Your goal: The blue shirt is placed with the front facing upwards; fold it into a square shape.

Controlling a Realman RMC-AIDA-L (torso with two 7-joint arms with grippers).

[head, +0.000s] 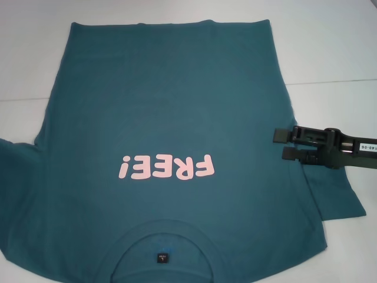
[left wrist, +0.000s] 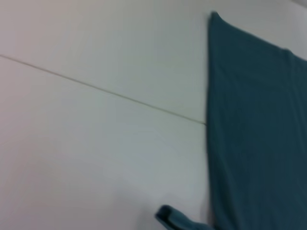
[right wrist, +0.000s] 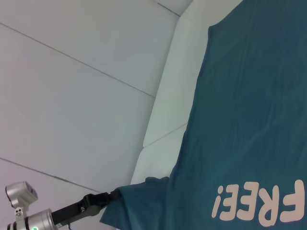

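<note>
The blue shirt [head: 177, 106] lies flat on the white table, front up, its pink "FREE!" lettering [head: 166, 167] upside down and the collar with its black tag [head: 162, 257] nearest me. My right gripper [head: 284, 145] reaches in from the right, open, its two black fingers apart over the shirt's right side just above the right sleeve [head: 339, 200]. The head view does not include my left gripper. In the right wrist view, the left gripper [right wrist: 112, 196] sits at the tip of the left sleeve [right wrist: 144, 189], shut on the cloth. A bit of that cloth [left wrist: 168, 218] shows in the left wrist view.
White table [head: 330, 47] surrounds the shirt, with a thin seam line [head: 336, 81] running across it. The left arm's silver wrist [right wrist: 29, 220] shows a green light. The shirt's hem [head: 171, 23] lies at the far side.
</note>
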